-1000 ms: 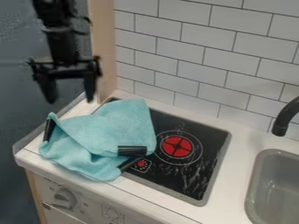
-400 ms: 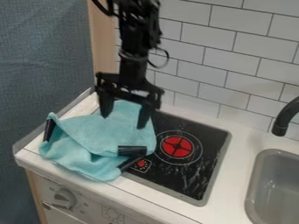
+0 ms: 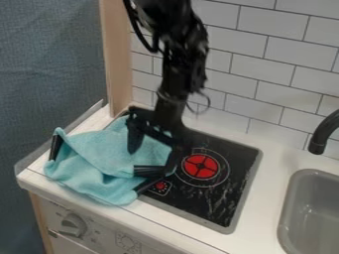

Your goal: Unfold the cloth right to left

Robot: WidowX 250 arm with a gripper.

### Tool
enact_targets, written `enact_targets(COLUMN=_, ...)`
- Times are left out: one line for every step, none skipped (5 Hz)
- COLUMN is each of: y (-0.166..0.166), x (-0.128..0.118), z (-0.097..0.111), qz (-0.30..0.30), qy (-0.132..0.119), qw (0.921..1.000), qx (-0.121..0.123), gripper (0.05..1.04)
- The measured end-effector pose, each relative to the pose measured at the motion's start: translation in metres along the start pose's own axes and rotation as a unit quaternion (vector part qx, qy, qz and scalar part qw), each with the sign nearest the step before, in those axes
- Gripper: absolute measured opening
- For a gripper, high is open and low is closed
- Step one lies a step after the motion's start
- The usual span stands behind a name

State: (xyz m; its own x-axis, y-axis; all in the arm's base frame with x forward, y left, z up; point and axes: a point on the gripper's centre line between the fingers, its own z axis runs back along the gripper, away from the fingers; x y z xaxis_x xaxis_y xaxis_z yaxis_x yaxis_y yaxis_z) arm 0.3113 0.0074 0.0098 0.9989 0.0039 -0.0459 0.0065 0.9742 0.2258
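Tool: black, two-fingered, hanging open above the right part of the cloth, its fingers (image 3: 135,136) spread wide apart; the tool (image 3: 152,159) has nothing visible in its hold, and whether a fingertip touches the cloth cannot be told.
Arm: black, with a looping cable, coming down from the top edge of the view, left of centre (image 3: 173,74).
Cloth: light turquoise (image 3: 99,154), lying rumpled and folded over itself at the left of the worktop, partly on the white surface and partly over the left side of the cooktop.
Black strips: one upright at the cloth's left edge (image 3: 55,147), and two near its lower right corner, the upper one (image 3: 149,171) lying level and the lower one (image 3: 147,185) slanting.
Cooktop: black with a grey rim (image 3: 228,198), set into the worktop; a round red burner (image 3: 200,166) shows right of the tool, and a small red dot (image 3: 160,185) sits just beside the lower strip.
Worktop: white (image 3: 261,203), with a knob (image 3: 73,224) on the front panel below the cloth.
Sink: grey basin (image 3: 311,211) at the right edge, a black tap (image 3: 320,136) above it.
Backdrop: white tiled wall (image 3: 265,64), pale wooden post (image 3: 118,59), blue-grey fabric (image 3: 49,64) at left.
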Motion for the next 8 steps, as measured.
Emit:
enact_targets(y=-0.009, x=0.002, z=-0.012, qz=-0.041, qy=0.002, qw=0.9990, qx=0.015, gripper=0.999)
enact_targets(y=-0.014, x=0.003, z=-0.017, qz=-0.053, qy=0.007, qw=0.9984, qx=0.016, gripper=0.999)
enact_targets(y=-0.014, x=0.005, z=-0.023, qz=-0.050, qy=0.017, qw=0.9983, qx=0.022, gripper=0.986)
enact_targets(y=-0.016, x=0.010, z=-0.027, qz=-0.050, qy=0.019, qw=0.9983, qx=0.021, gripper=0.901)
enact_targets(y=-0.016, x=0.011, z=-0.031, qz=-0.047, qy=0.026, qw=0.9982, qx=0.027, gripper=0.603)
enact_targets(y=-0.016, x=0.012, z=-0.032, qz=-0.045, qy=0.026, qw=0.9983, qx=0.027, gripper=0.387)
enact_targets(y=-0.016, x=0.011, z=-0.032, qz=-0.046, qy=0.026, qw=0.9982, qx=0.027, gripper=0.250)
enact_targets(y=-0.016, x=0.008, z=-0.031, qz=-0.048, qy=0.024, qw=0.9982, qx=0.025, gripper=0.156)
